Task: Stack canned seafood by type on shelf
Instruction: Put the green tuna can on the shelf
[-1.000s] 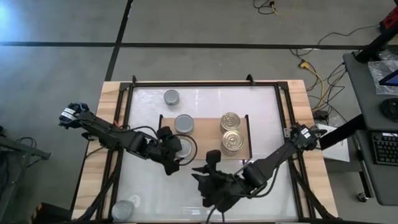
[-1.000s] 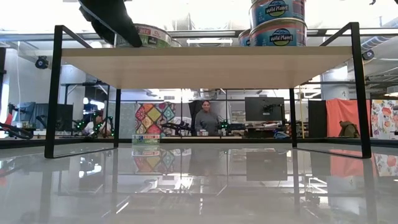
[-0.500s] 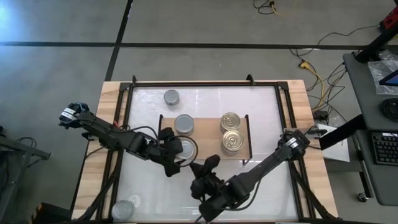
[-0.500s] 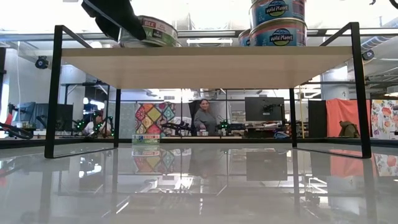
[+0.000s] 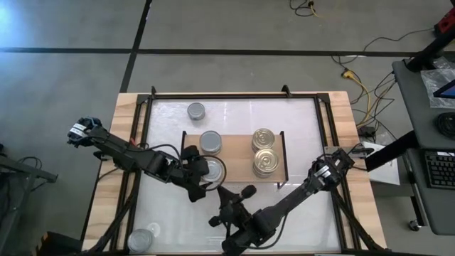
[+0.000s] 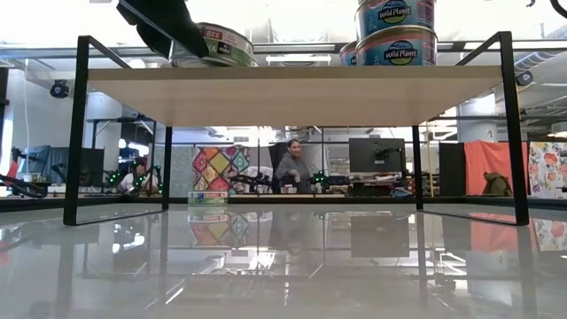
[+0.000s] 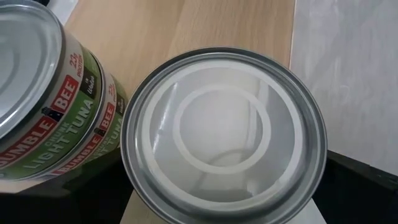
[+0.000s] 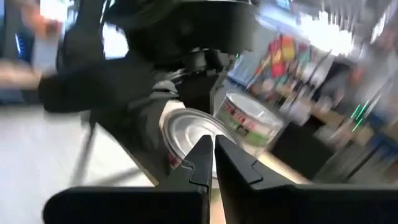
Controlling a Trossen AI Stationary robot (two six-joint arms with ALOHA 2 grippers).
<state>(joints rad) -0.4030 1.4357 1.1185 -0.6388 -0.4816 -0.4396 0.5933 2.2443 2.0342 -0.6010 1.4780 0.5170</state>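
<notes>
**Gold pair stacked, silver tins still coming onto the shelf**

High view: the low light-wood shelf on thin black legs [image 5: 234,153] stands mid-table on the white tabletop with a wooden border [image 5: 121,114]. On its right half sit two gold ribbed-top tins [image 5: 264,139] and [image 5: 266,163], side by side as seen from above. On the left half rest two stacked plain silver-grey-topped tins [image 5: 210,141]. The left gripper [image 5: 201,173] is at the shelf's near-left corner, fingers spread wide around a third silver-topped tin [image 5: 212,169]. Another silver tin [image 5: 197,111] stands on the tabletop beyond the shelf, and a pale round object [image 5: 141,238] lies near the table's front-left corner; I cannot tell what it is. The right gripper [image 5: 231,208] hangs over the tabletop in front of the shelf, fingers shut and holding nothing.

Low view: on the shelf board [image 6: 292,89] two blue-labelled tins are stacked one on the other at the right [image 6: 396,31], so the gold kind has begun stacking. At the left, a green-labelled tin [image 6: 220,46] sits by the dark left finger [image 6: 168,27].

Left wrist view: the silver top [image 7: 224,134] fills the frame between the wide fingers, beside two stacked green-labelled tuna tins [image 7: 43,118] on the wood.

Right wrist view: closed fingertips [image 8: 211,163] point toward the left arm and its tins.

By my judgement, the silver tins on the shelf are not yet all stacked, and at least one tin is still off the shelf.
</notes>
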